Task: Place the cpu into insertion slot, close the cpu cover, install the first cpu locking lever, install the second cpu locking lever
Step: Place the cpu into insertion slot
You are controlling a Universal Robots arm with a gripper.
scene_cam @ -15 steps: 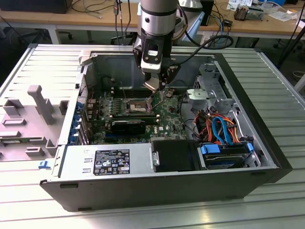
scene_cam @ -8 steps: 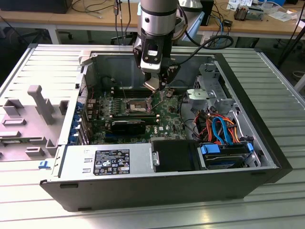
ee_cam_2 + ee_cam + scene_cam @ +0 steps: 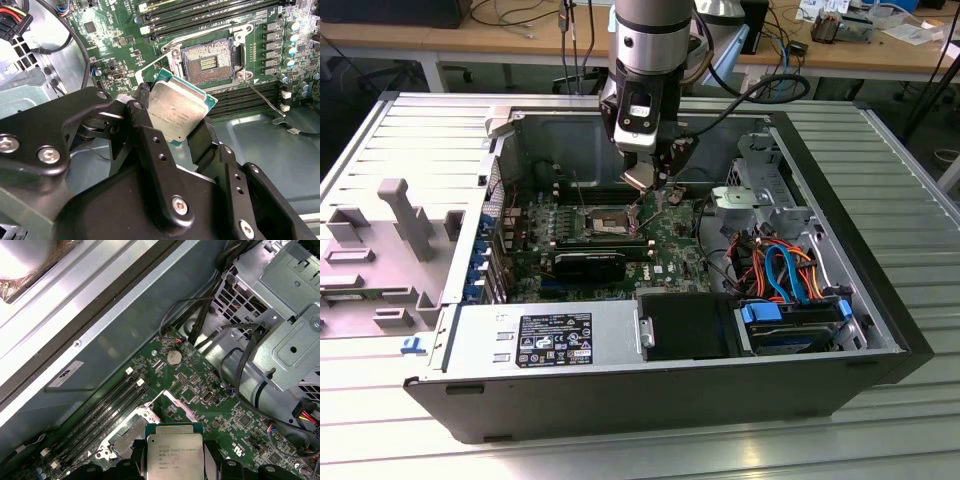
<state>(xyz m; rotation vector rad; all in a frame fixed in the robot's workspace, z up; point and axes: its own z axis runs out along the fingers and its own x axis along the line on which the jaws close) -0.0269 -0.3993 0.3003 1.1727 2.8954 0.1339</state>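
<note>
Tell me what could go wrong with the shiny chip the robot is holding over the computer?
1. The gripper pinches the cpu only by its edges, so it might slip and drop onto the green board.
2. The insertion slot lies open with its tiny contacts bare. The cpu looks tilted, and landing crooked could bend them.
3. A thin metal rod sticks out beside the slot and could get bumped.

The cpu [image 3: 177,111] hangs in the gripper [image 3: 642,186] over the motherboard [image 3: 670,258], just toward the exterior view's right of the insertion slot [image 3: 610,221]; drive cage [image 3: 755,190] farther right, power supply [image 3: 545,340] nearest.
</note>
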